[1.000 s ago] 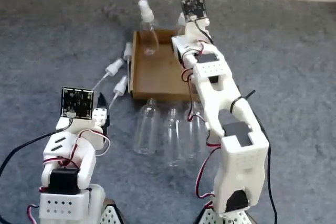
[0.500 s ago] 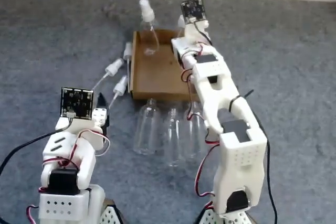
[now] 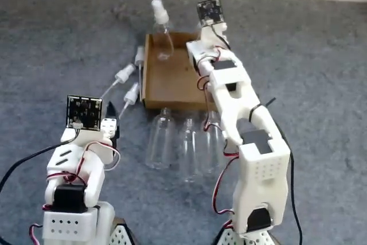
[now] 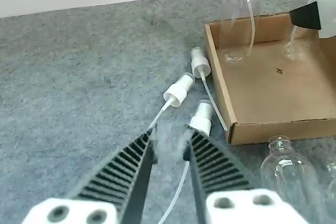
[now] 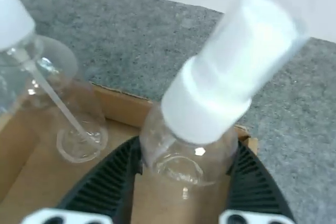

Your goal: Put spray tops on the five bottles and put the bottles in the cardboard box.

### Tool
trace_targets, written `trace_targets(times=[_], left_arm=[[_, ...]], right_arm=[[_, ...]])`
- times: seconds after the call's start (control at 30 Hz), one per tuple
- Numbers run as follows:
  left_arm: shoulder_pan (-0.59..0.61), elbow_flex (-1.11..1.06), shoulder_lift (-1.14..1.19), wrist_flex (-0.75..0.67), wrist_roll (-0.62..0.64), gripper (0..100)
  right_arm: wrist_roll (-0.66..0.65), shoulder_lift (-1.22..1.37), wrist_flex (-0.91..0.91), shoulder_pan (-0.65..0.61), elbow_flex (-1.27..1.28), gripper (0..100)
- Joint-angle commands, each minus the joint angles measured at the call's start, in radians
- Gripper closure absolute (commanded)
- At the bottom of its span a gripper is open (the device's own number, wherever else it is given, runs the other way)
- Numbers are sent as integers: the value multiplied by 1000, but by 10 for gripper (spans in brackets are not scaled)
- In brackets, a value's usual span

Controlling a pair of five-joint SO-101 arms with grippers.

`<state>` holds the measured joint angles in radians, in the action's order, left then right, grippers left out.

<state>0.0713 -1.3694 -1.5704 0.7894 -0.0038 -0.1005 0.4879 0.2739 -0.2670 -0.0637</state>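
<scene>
As we count them: one cardboard box point(image 3: 172, 87). Five bottles: one capped bottle point(image 3: 163, 38) standing inside, another capped bottle point(image 5: 173, 153) between the right gripper's open fingers at the box's far wall, and three uncapped bottles point(image 3: 159, 139) point(image 3: 189, 147) point(image 3: 211, 142) lying before the box. Three loose spray tops point(image 3: 139, 55) point(image 3: 124, 74) point(image 3: 132, 94) sit beside it. Left gripper point(image 4: 169, 142) is slightly parted nearby.

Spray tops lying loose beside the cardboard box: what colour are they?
White. The spray tops show best in the left wrist view.
</scene>
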Motion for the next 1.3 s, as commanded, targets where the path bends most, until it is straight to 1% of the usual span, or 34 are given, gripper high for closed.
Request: trace_targets(times=[0.0,0.17,0.27,0.47,0.63,0.73,1.0,1.1,1.2,1.27], left_arm=[[10,5,-10,-21,-6,958],[10,5,-10,-21,-8,958],[10,5,-10,-21,-8,958],[10,5,-10,-21,-8,958],[10,5,-8,-21,-8,958],[10,5,-8,-21,-8,958],[10,-8,-7,-26,-8,958],[10,-8,-7,-26,-8,958],[10,-10,-7,-26,-8,958],[10,-10,-7,-26,-6,958]], right_arm=[[-6,-22,31,-13,-58,816],[-6,-21,39,-21,-82,739],[-9,-22,64,-21,-87,713],[-6,-22,139,-21,-179,707],[-6,-22,282,-21,-352,707],[-6,-22,456,-21,-513,707],[-6,-21,1084,-22,-1020,709],[-6,-16,1279,-22,-1159,711],[-11,-16,1483,-38,-1264,745],[-6,-24,1494,-36,-1308,784]])
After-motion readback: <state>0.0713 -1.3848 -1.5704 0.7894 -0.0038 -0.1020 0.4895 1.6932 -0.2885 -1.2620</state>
